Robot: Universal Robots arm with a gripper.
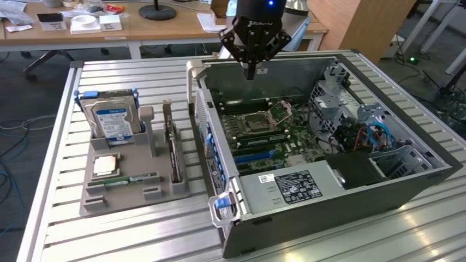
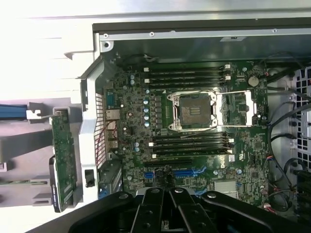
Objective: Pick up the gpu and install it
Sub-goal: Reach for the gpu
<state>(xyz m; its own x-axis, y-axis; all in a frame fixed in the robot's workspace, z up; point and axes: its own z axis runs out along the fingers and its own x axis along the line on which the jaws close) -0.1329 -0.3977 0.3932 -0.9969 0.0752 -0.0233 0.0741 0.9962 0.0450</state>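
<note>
Nearest lies the ribbed, silvery metal table (image 1: 145, 234), its long slats running across under everything. On it rests a computer case (image 1: 407, 180) of grey sheet metal, lying on its side with the panel off. At the case's near end sits a boxy power supply (image 1: 291, 188) with a white printed label. Deeper in the case lies the green motherboard (image 1: 255, 143), studded with small parts. It carries long blue and black slots and a square processor socket (image 1: 262, 119) framed in shiny metal. Toward the exterior view's left of the case stands a matte grey moulded holder (image 1: 120, 188) with pockets and upright ribs. A small green RAM stick (image 1: 131, 179) stands on its long edge in the near slots, and a square pale processor chip (image 1: 106, 164) lies flat just behind it. The gpu (image 1: 173, 150), a thin dark card, stands on its long edge in the holder's slot nearest the case, not yet picked up. A silver hard drive (image 1: 113, 117) with a blue label stands upright at the holder's far end. Farther back, the black claw (image 1: 250, 70) hangs over the case's open inside. Its tips point down and are pressed together with nothing pinched between them, well apart from the gpu. Beyond stands a light wooden desk (image 1: 167, 30) bearing small white objects.
</note>
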